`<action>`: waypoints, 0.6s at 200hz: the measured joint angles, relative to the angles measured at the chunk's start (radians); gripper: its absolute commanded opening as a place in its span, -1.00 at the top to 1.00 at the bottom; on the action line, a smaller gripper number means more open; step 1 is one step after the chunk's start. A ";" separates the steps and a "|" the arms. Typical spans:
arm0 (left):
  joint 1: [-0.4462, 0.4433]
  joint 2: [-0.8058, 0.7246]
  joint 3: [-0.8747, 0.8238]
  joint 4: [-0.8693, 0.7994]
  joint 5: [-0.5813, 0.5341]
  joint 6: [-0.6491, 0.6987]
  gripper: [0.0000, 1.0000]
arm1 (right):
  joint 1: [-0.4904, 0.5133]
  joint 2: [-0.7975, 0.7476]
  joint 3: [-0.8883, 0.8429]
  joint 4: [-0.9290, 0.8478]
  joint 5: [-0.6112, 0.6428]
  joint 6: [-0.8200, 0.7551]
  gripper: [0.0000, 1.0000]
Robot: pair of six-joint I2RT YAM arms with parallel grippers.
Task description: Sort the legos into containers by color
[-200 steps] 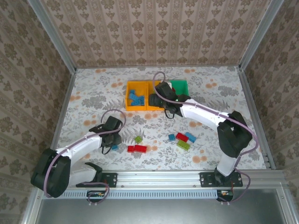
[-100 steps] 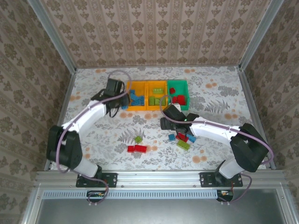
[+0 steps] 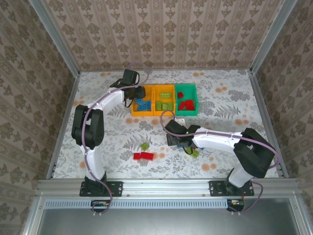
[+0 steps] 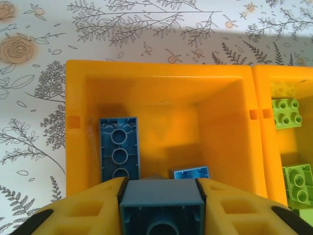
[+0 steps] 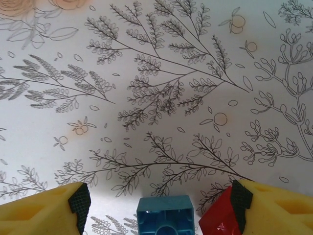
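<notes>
Sorting seems mostly done: left tool (image 3: pixel 138 92) clamps a blue brick (image 4: pixel 161 205) over the orange-yellow bin (image 4: pixel 156 68), while right tool (image 5: pixel 160 198) hangs open above several loose legos (image 5: pixel 164 215).

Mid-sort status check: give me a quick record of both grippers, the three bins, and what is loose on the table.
left gripper: shut on a blue brick, above the left orange bin
right gripper: open, low over the table; loose blue brick between its fingers, red brick beside one finger
left orange bin contents: blue bricks
middle orange bin: lime green bricks
green bin: red bricks
loose on table: red pair, lime green brick, second lime green brick by the right gripper
</notes>
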 measured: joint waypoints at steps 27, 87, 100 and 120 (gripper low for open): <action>0.000 0.000 0.002 0.020 0.023 -0.002 -0.07 | 0.000 0.031 0.000 -0.017 0.003 0.009 -0.49; -0.001 -0.052 -0.072 0.101 0.058 -0.014 -0.88 | 0.000 0.072 0.010 -0.027 0.006 0.015 -0.37; -0.002 -0.065 -0.084 0.117 0.065 -0.013 -1.00 | 0.000 0.072 0.010 -0.027 0.004 0.016 -0.34; -0.007 -0.085 -0.103 0.140 0.075 -0.014 -1.00 | 0.000 0.072 0.010 -0.034 0.002 0.015 -0.27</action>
